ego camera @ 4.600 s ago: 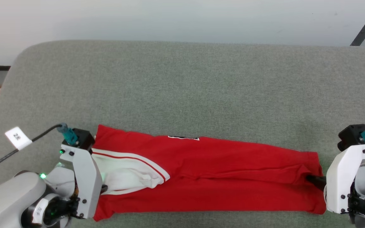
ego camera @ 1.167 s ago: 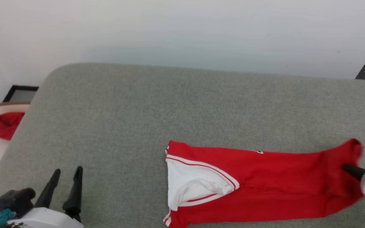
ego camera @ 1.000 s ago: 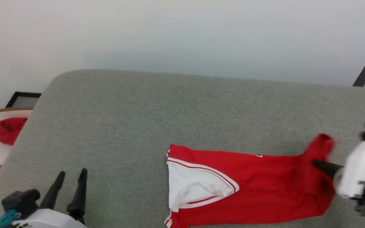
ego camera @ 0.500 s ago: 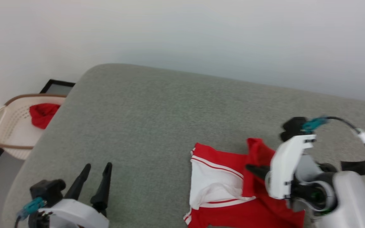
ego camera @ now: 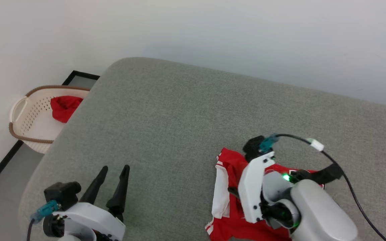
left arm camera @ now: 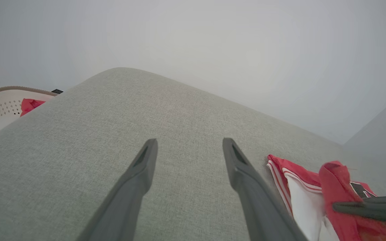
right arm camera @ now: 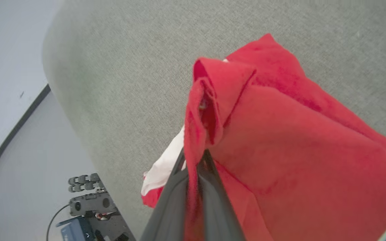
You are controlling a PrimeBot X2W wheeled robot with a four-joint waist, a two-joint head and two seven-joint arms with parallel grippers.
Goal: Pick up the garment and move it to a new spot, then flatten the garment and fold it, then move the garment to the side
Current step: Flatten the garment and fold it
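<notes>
The right gripper (right arm camera: pixel 194 160) is clamped tight on a bunched red fold of the shirt (right arm camera: pixel 280 134), its two dark fingers pressed together with the cloth pinched between them. In the head view this gripper (ego camera: pixel 234 191) sits at about 5 o'clock, over the shirt (ego camera: pixel 230 162), which lies doubled over itself on the grey cushion (ego camera: pixel 179 110). The white sleeve (ego camera: pixel 220 190) with its striped trim is on the 9 o'clock side of the heap. The pinched fold stands up above the rest of the cloth.

The left gripper (ego camera: pixel 115 167) is at 7 o'clock in the head view, spread wide with nothing in it, well apart from the shirt. Its own wrist view shows bare cushion between the fingers (left arm camera: pixel 139 180), with the shirt (left arm camera: pixel 300 187) at 4 o'clock.

A pale basket (ego camera: pixel 28 110) stands at 9 o'clock beside the cushion, with a small red cloth (ego camera: pixel 64 107) in it
</notes>
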